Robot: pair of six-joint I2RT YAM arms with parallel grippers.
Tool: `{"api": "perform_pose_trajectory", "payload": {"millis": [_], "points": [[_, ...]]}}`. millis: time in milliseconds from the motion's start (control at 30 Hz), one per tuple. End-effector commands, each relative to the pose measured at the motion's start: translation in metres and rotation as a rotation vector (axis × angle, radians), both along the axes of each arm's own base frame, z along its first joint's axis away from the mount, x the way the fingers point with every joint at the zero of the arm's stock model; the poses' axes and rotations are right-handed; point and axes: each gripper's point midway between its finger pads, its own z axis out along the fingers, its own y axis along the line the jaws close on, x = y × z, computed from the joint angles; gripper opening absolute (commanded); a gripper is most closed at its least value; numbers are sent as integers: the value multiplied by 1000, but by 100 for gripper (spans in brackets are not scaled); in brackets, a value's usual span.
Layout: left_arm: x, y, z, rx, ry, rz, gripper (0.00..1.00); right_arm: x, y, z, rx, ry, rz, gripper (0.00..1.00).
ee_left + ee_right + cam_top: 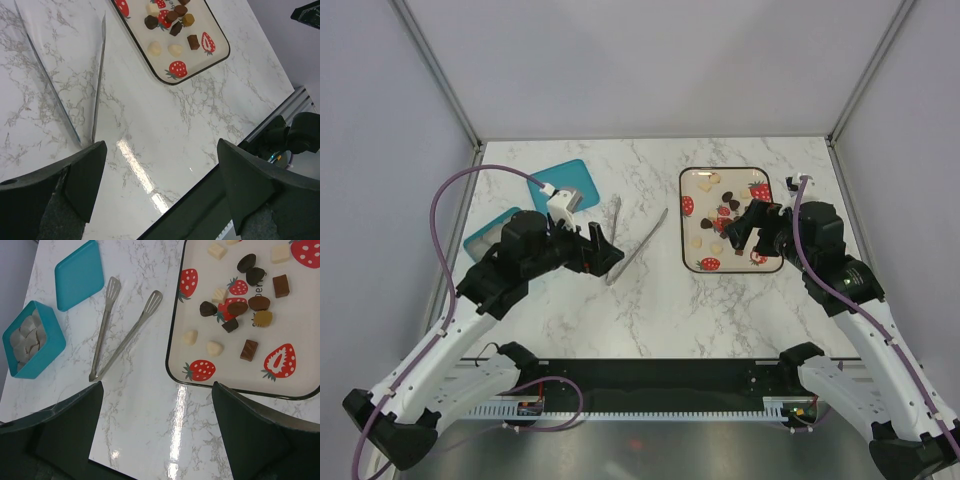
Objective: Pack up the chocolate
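The chocolate [239,307], several dark brown, mid brown and cream-white pieces, lies loose on a cream tray [220,370] printed with red strawberries. The pieces [724,212] are at the table's right in the top view and also show in the left wrist view [172,22]. My right gripper [745,225] hovers over the tray's middle, open and empty [157,425]. My left gripper [603,252] is open and empty [160,185], above bare marble by the joined end of the silver tongs [638,245].
A teal box [49,322] holding white paper cups sits at the left, partly under my left arm [485,235]. Its teal lid [80,274] lies flat behind it. The tongs [122,342] lie between the box and the tray [195,60].
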Motion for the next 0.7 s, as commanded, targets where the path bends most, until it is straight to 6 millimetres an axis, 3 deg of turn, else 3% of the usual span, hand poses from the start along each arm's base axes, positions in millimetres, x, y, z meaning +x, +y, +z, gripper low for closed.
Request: {"api": "perform_pose_trajectory", "payload": {"millis": [0, 200, 433, 667], "points": [[9, 6, 24, 1, -105, 26, 100, 5, 2, 23, 17, -69, 0, 98], [21, 16, 14, 71, -112, 87, 96, 3, -1, 21, 12, -67, -11, 98], [38, 19, -18, 167, -38, 129, 98, -1, -6, 13, -2, -64, -26, 98], [59, 6, -88, 303, 146, 119, 97, -7, 3, 6, 24, -78, 32, 98]]}}
